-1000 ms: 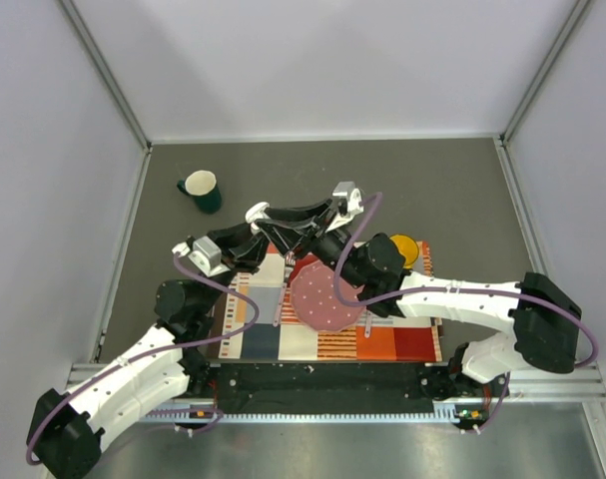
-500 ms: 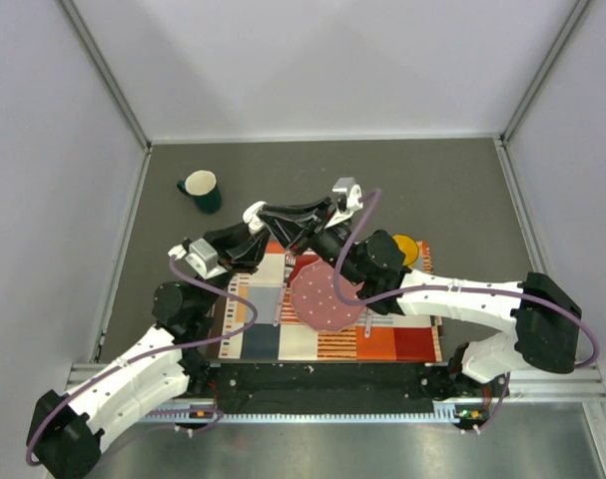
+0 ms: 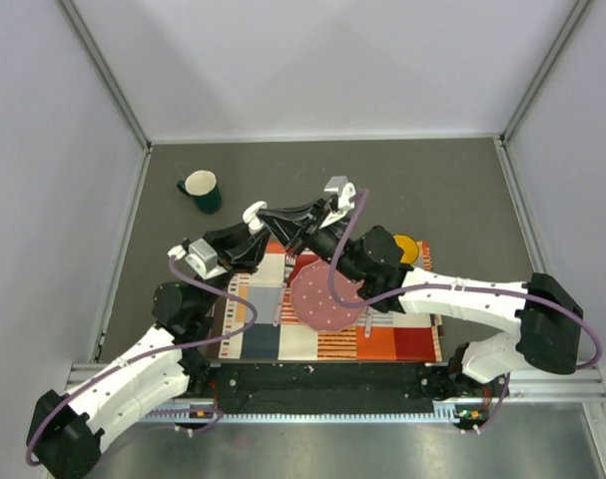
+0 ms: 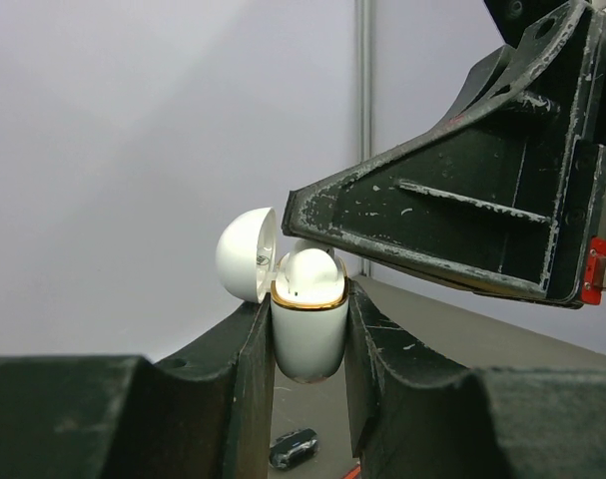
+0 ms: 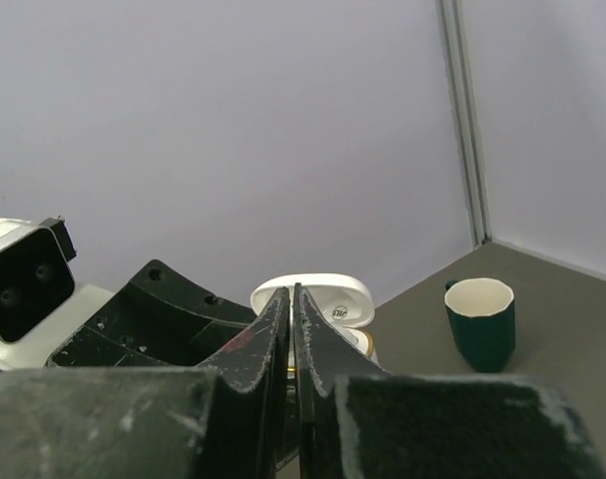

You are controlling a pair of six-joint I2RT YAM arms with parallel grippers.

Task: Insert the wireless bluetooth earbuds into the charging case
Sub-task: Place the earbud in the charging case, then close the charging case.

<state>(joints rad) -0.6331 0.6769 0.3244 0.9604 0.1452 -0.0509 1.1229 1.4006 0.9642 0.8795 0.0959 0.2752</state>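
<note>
My left gripper (image 4: 307, 304) is shut on the white charging case (image 4: 307, 339), holding it upright in the air. The case's lid (image 4: 245, 254) is swung open to the left. One white earbud (image 4: 310, 274) sits in the gold-rimmed opening. My right gripper (image 4: 295, 218) comes in from the right, its tip right above that earbud. In the right wrist view its fingers (image 5: 283, 319) are pressed together with nothing visible between them, and the open lid (image 5: 327, 294) shows just behind. From above, both grippers meet at the case (image 3: 254, 212), behind the mat.
A dark green mug (image 3: 202, 190) stands at the back left. A striped coloured mat (image 3: 382, 344) carries a pink plate (image 3: 322, 297), with a yellow round object (image 3: 407, 249) at its right. A small black oval object (image 4: 293, 449) lies on the table below the case.
My right gripper has closed from partly open to shut and shifted slightly left and back. The left gripper has kept hold of the case.
</note>
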